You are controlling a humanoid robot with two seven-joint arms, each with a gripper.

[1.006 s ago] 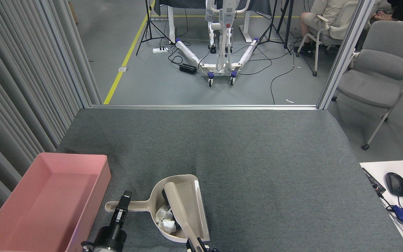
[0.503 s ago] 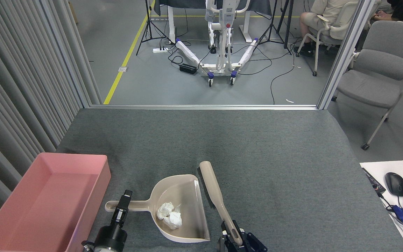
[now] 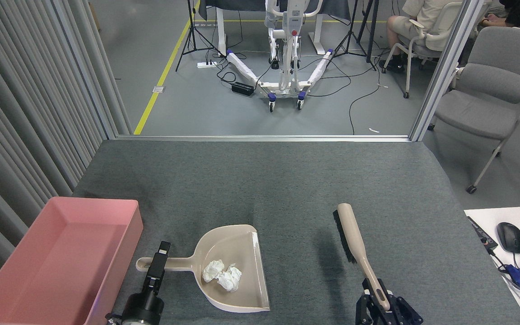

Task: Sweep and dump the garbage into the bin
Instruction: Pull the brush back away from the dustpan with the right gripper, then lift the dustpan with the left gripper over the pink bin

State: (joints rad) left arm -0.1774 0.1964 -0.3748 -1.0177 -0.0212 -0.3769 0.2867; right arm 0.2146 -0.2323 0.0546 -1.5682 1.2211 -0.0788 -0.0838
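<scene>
Currently on hand: garbage (image 3: pixel 222 276), two white crumpled wads lying loose in the beige dustpan (image 3: pixel 246 243), which rests flat on the grey carpet (image 3: pixel 287 180) just right of the pink bin (image 3: pixel 138 221); my left gripper (image 3: pixel 157 262) is at the dustpan's handle, grip not discernible from this angle, and my right gripper (image 3: pixel 379 298) is clamped on the brush (image 3: pixel 355 243), held well clear to the right. Risks, as I judge them: the wads are light and unsecured, so a tilt toward the pan's open lip or a jerky lift could spill them back onto the carpet. A weak hold on the thin handle could let the pan twist or catch the bin's near wall.
</scene>
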